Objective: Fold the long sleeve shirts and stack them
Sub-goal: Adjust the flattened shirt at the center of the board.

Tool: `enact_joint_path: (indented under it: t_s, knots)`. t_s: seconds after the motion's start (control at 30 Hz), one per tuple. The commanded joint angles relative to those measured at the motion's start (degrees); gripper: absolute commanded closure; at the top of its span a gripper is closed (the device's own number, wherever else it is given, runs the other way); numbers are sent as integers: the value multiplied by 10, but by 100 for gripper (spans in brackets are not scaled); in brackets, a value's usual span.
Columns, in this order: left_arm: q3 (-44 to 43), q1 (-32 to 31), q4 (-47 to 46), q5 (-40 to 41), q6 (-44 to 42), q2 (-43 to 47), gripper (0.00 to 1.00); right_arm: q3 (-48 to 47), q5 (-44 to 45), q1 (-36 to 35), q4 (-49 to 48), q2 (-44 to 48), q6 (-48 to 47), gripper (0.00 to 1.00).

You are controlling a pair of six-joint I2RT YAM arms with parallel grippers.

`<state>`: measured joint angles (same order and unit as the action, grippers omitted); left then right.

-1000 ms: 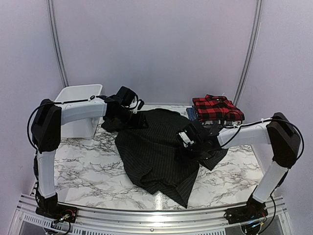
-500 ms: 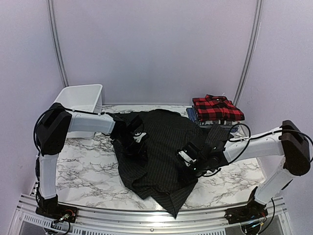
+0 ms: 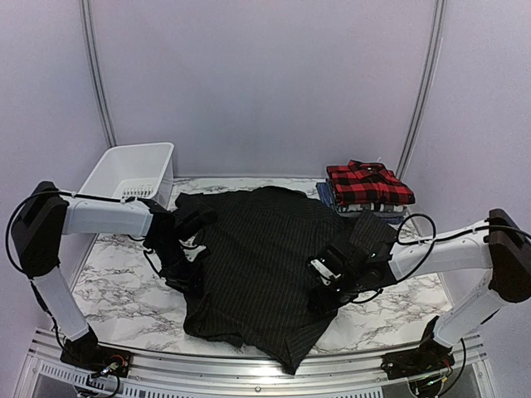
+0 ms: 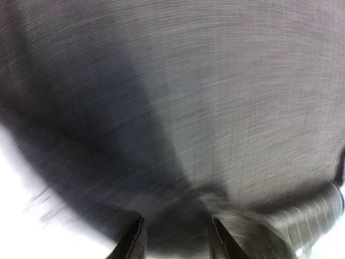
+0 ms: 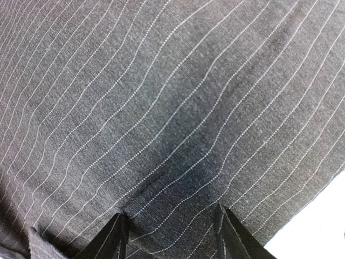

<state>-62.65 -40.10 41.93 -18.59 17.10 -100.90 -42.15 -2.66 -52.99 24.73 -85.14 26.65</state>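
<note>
Dragged toward six o'clock, the black pinstriped shirt (image 3: 257, 240) lies loose under left gripper (image 4: 175, 237) and right gripper (image 5: 172, 232); more pull could spill its hem off the table (image 3: 124, 290).

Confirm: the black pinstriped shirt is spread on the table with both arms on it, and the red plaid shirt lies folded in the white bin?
No. The red plaid shirt lies folded on the stack at the far right, not in the white bin, as the top external view shows. The black pinstriped shirt is as you say.
</note>
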Motion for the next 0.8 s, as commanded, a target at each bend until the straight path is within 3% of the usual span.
enact_joint_path:
  t_s: [0.0,0.17,0.3,0.57,0.77]
  knots:
    - [36,40,70,117,11,66,59,24,-2,-4,38,4,12,45]
    - [77,70,80,164,38,126,59,32,-1,-4,44,16,13,45]
    - [44,67,87,146,52,167,59,13,9,-6,73,34,13,45]
    - [-61,-74,46,134,106,140,57,-53,24,-70,100,23,20,45]
    - [-125,-160,-54,107,143,34,58,-56,19,-129,88,-18,51,45]
